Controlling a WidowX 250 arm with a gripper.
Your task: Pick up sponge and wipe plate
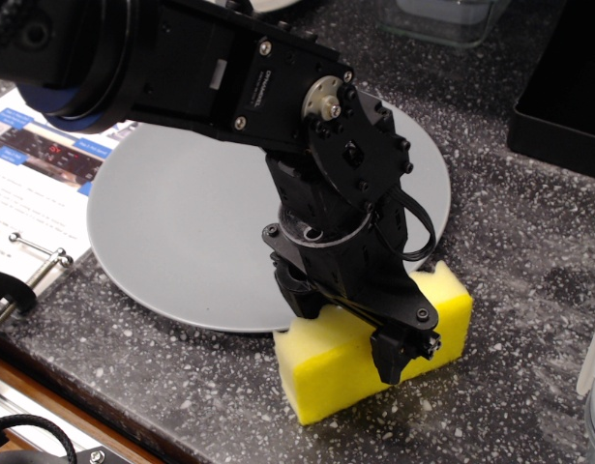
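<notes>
— Setting?
— Kitchen counter used as a robot test bench: dark speckled stone-look worktop; grey dinner plate and yellow sponge near its front edge.
— Further evidence?
— Printed appliance leaflet at the left edge; clear plastic container at the back edge; black robot arm overhead.

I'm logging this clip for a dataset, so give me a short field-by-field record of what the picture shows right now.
sponge: yellow, on the dark speckled counter, at the plate's near edge
plate: grey, round, nothing visible on it, partly over a printed sheet
gripper: down over the sponge, fingers straddling it
grip: cannot tell whether closed
wiping: not started
</notes>
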